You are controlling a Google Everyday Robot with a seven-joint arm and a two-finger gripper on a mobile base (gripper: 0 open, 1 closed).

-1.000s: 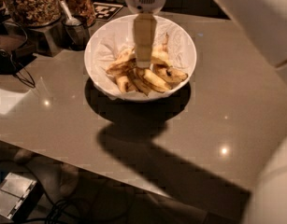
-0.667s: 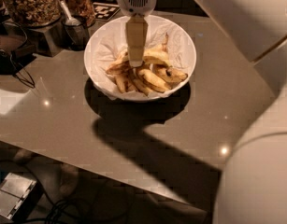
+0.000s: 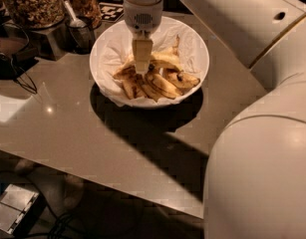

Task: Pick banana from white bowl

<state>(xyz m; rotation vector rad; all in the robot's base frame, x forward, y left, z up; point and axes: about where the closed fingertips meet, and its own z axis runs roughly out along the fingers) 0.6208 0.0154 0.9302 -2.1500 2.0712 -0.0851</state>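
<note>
The white bowl with crinkled paper lining stands at the back of the table and holds several bananas. A long curved pale-yellow banana lies at the back of the pile, its end rising towards the far rim. Shorter spotted bananas lie in front of it. My gripper reaches straight down from above into the left middle of the pile, its tip among the bananas, just left of the curved one. What it touches is hidden.
Glass jars of nuts and a metal cup with a spoon stand at the back left, close to the bowl. Dark cables lie at the left edge. My large white arm fills the right side.
My gripper has moved a little to the left and lower into the bowl. The arm now covers more of the right side. The bananas lie as before.
</note>
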